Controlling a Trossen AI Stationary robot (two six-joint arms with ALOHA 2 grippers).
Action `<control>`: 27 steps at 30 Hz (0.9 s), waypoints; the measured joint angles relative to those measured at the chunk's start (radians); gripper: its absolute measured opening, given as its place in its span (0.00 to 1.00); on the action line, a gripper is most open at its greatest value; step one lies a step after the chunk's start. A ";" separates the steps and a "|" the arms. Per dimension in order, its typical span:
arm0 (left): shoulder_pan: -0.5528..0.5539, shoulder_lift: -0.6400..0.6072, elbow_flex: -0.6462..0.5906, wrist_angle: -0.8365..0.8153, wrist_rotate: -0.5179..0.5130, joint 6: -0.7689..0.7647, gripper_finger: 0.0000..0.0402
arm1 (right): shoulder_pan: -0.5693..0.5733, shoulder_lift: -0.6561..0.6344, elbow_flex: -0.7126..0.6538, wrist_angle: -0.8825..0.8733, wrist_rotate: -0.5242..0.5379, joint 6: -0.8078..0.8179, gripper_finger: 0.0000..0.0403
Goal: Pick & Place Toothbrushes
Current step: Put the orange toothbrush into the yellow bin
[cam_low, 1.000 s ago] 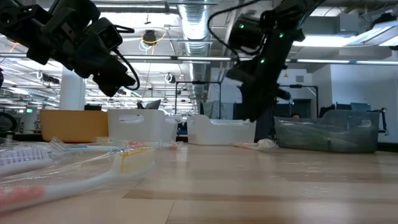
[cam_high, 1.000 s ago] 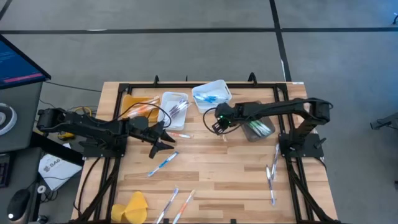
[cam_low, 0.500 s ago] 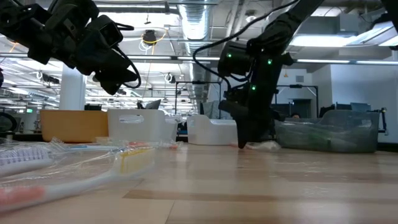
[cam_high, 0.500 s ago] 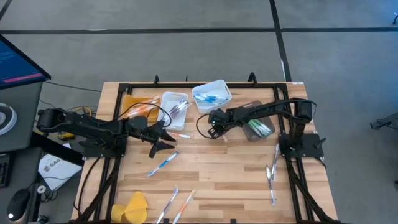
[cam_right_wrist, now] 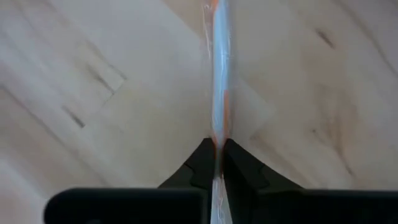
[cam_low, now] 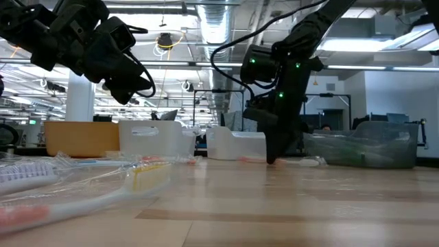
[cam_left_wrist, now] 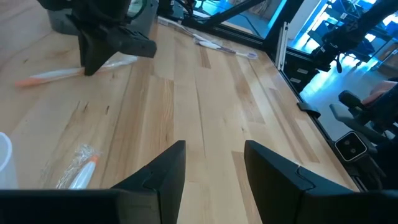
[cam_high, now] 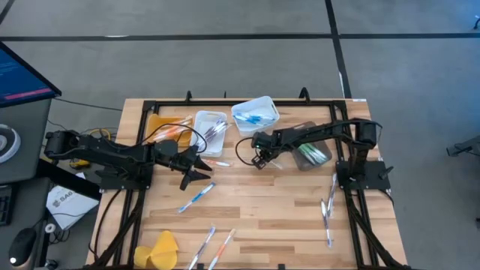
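My right gripper (cam_high: 261, 160) (cam_right_wrist: 217, 149) stands low over the table's middle, just left of the grey bin, shut on a wrapped orange-and-white toothbrush (cam_right_wrist: 219, 68) (cam_left_wrist: 53, 75). In the low view its fingers (cam_low: 273, 156) reach the tabletop. My left gripper (cam_high: 201, 166) (cam_left_wrist: 211, 167) hovers open above the table, left of centre, touching nothing. More wrapped toothbrushes lie flat on the wood (cam_high: 196, 196) (cam_high: 204, 246) (cam_high: 328, 206), and one lies close to the left gripper (cam_high: 218, 163). My right gripper pinches the toothbrush's shaft (cam_right_wrist: 218, 132) between its two fingers, somewhere around mid-length as the left wrist view shows. The fingers come from above, pointing down, and lie across the stick. The toothbrush lies level along the tabletop, sticking out on both sides of the fingers (cam_low: 305, 162).
Along the far side stand an orange bin (cam_high: 160, 124), a white bin with toothbrushes (cam_high: 211, 124), a second white bin holding blue ones (cam_high: 255, 114) and a grey bin (cam_high: 311, 154) right of my right gripper. A yellow lump (cam_high: 159, 251) sits at the near edge.
My right gripper has come down from above the table to the tabletop, shifting a little toward the left and near edges, away from the grey bin. The toothbrush under it now shows stretched out on both sides of the fingers in the low view.
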 joint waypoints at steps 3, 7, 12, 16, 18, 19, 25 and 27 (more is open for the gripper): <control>0.000 0.000 0.000 0.000 0.000 0.000 0.39 | 0.015 -0.005 -0.001 -0.011 -0.013 -0.013 0.02; 0.000 0.000 0.000 0.001 0.000 0.001 0.39 | 0.045 -0.016 0.026 -0.069 -0.032 -0.028 0.01; 0.000 0.000 0.000 0.028 0.000 0.002 0.39 | 0.100 -0.051 0.063 -0.101 -0.050 -0.061 0.01; 0.000 0.000 -0.001 0.070 0.000 0.004 0.39 | 0.144 -0.098 0.114 -0.078 0.000 -0.111 0.01; 0.000 0.000 -0.001 0.085 0.000 0.005 0.39 | 0.168 -0.112 0.138 -0.074 0.041 -0.147 0.00; 0.000 0.000 -0.001 0.093 0.000 0.019 0.39 | 0.181 -0.121 0.153 -0.059 0.060 -0.169 0.00; -0.019 0.000 -0.001 0.121 -0.027 0.199 0.39 | 0.248 -0.174 0.190 0.094 0.127 -0.320 0.00; -0.028 0.000 -0.001 0.128 -0.049 0.259 0.39 | 0.261 -0.184 0.190 0.175 0.130 -0.390 0.00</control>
